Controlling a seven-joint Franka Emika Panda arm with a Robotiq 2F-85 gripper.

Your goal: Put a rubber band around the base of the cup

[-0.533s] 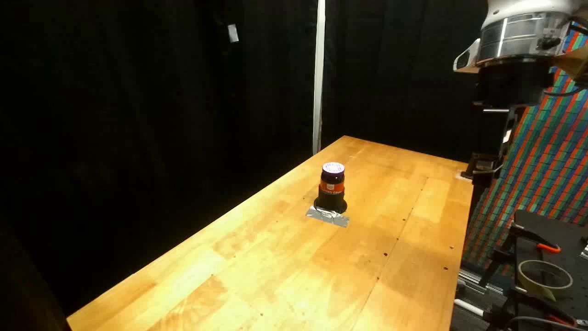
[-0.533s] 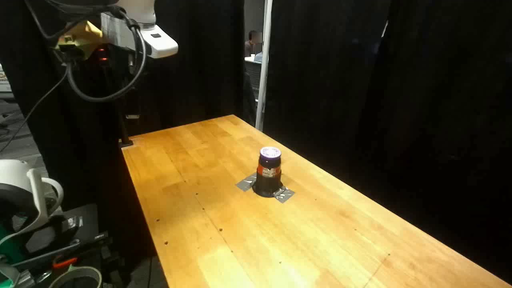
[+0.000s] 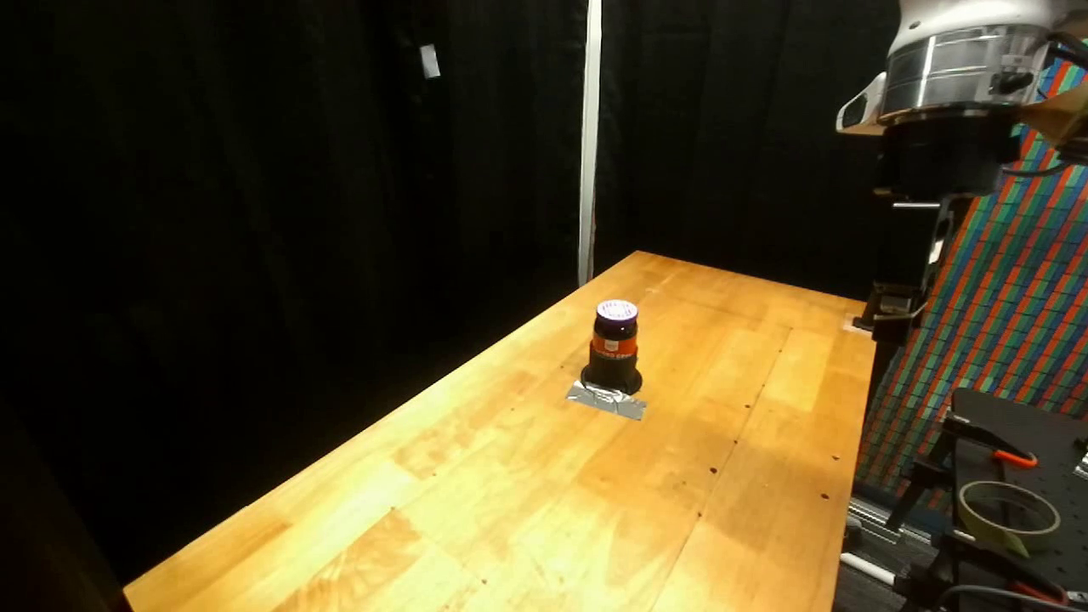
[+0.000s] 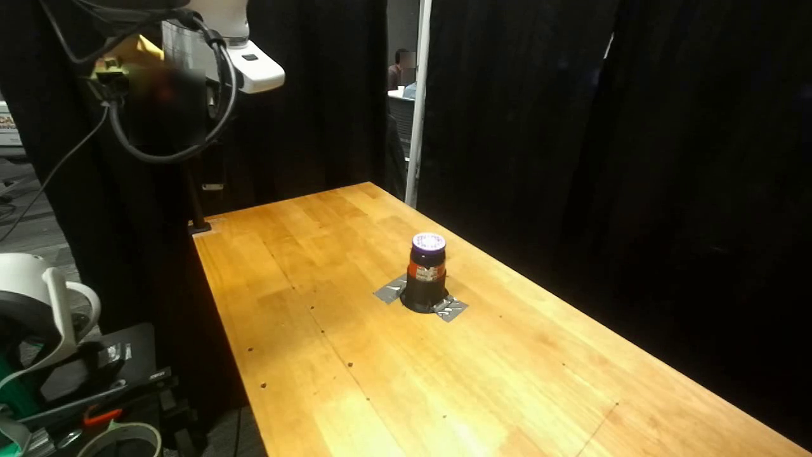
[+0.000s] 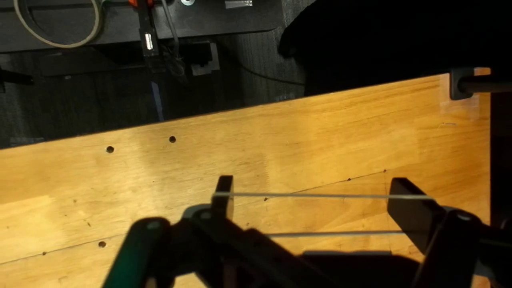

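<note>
Rubber band (image 5: 312, 195) is stretched into two skinny, tight strands across the wide-spread hand (image 5: 314, 200), and that round black-and-orange cup (image 4: 426, 274) sits well away from it on the wood tabletop (image 4: 393, 362).

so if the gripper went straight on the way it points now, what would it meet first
Probably the wooden tabletop: the wrist view shows it beyond the open gripper and the rubber band it holds stretched. The orange-banded cup stands off that line. How near the wood lies is hard to judge.
</note>
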